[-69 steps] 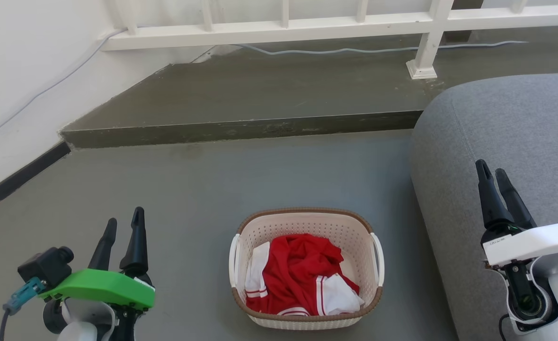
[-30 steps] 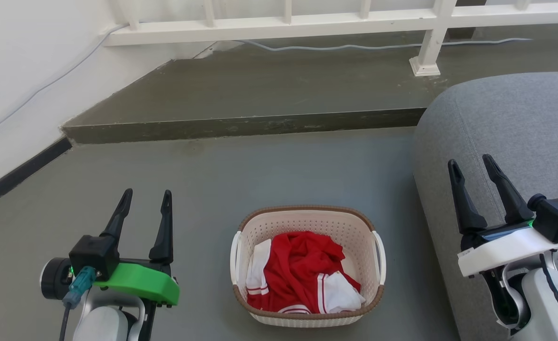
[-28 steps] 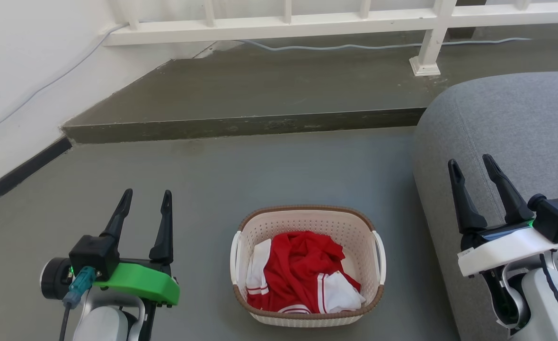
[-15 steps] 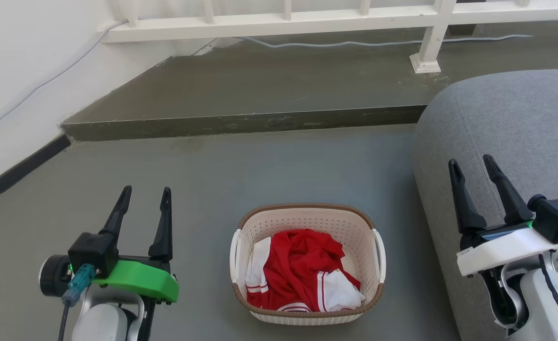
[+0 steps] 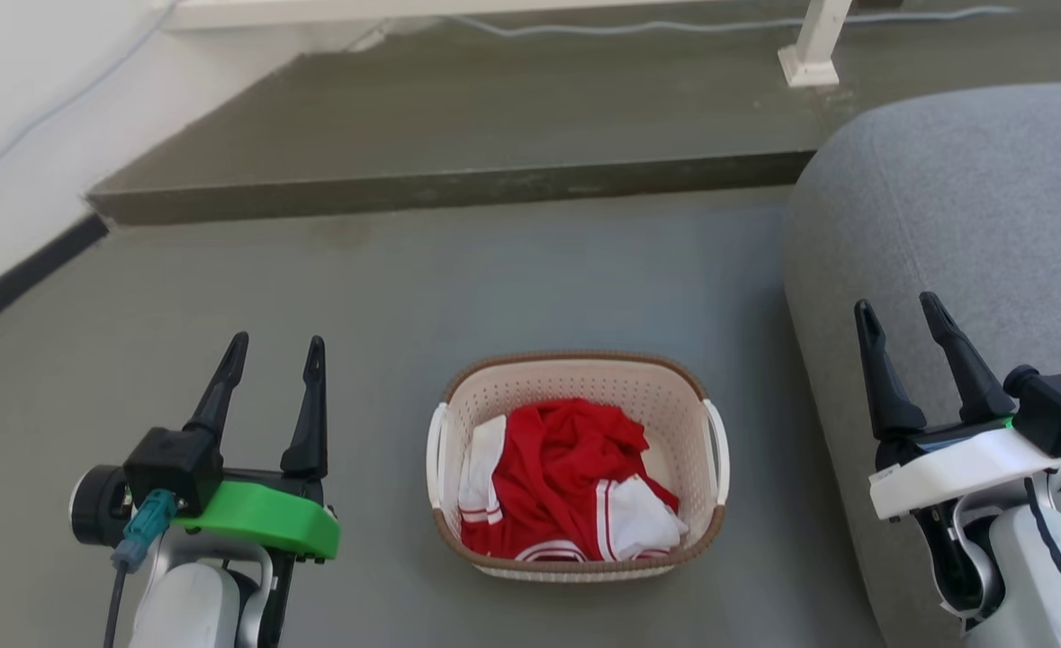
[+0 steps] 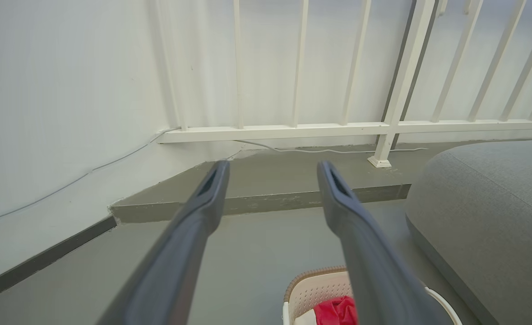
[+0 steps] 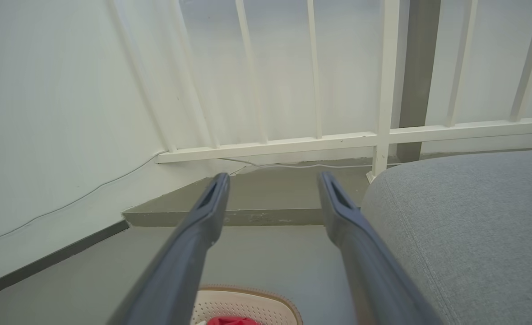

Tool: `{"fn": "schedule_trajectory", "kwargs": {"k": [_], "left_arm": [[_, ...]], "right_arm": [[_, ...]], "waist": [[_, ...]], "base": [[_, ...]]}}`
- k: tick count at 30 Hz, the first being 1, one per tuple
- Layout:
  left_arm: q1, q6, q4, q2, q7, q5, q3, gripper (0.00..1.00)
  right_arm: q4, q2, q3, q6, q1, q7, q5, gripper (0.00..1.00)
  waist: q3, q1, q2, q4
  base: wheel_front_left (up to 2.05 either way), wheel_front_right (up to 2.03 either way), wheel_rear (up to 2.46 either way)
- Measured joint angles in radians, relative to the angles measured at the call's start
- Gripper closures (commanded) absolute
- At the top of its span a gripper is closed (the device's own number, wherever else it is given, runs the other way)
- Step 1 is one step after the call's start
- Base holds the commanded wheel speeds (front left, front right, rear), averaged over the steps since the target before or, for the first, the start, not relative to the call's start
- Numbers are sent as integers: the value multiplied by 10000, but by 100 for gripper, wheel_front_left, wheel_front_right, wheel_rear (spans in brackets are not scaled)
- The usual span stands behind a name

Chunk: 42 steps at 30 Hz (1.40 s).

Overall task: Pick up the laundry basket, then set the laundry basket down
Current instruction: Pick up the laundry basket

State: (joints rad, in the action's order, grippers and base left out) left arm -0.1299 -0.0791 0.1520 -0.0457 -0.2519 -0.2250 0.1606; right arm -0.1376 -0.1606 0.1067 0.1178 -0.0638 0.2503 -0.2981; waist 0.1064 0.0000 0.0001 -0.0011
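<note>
The laundry basket (image 5: 674,405) stands on the grey floor in the lower middle of the head view, cream-white and perforated with a brown rim and white loop handles on both sides. Red and white clothing (image 5: 566,477) lies inside it. My left gripper (image 5: 276,351) hovers open to the basket's left, well apart from it. My right gripper (image 5: 899,308) hovers open to the basket's right, over the grey sofa. The basket's far rim (image 6: 311,275) peeks in at the bottom of the left wrist view between the open fingers (image 6: 202,207), and at the bottom of the right wrist view (image 7: 256,293).
A grey sofa (image 5: 962,216) fills the right side close to the basket. A raised concrete step (image 5: 440,189) crosses behind, with a white railing post (image 5: 809,54) and a cable on it. A white wall with dark skirting (image 5: 17,279) runs along the left.
Both grippers stayed open and turned level. The head camera has tilted down, so the whole scene has slid up the picture; the basket itself has not moved.
</note>
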Motion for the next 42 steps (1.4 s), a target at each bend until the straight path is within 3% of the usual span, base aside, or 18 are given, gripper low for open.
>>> {"fn": "schedule_trajectory", "kwargs": {"k": [26,42], "left_arm": [[-1687,-88,138,40,0,86,52,0],[-3317,-134,1618,86,-2,-182,573,0]], "right_arm": [[-391,59,-79,54,-1566,0,-130,0],[-2326,-6,558,56,-3168,19,-495,0]], "waist": [[2982,1,0,-436],[5089,2,0,-520]], "base": [[0,0,0],[0,0,0]]}}
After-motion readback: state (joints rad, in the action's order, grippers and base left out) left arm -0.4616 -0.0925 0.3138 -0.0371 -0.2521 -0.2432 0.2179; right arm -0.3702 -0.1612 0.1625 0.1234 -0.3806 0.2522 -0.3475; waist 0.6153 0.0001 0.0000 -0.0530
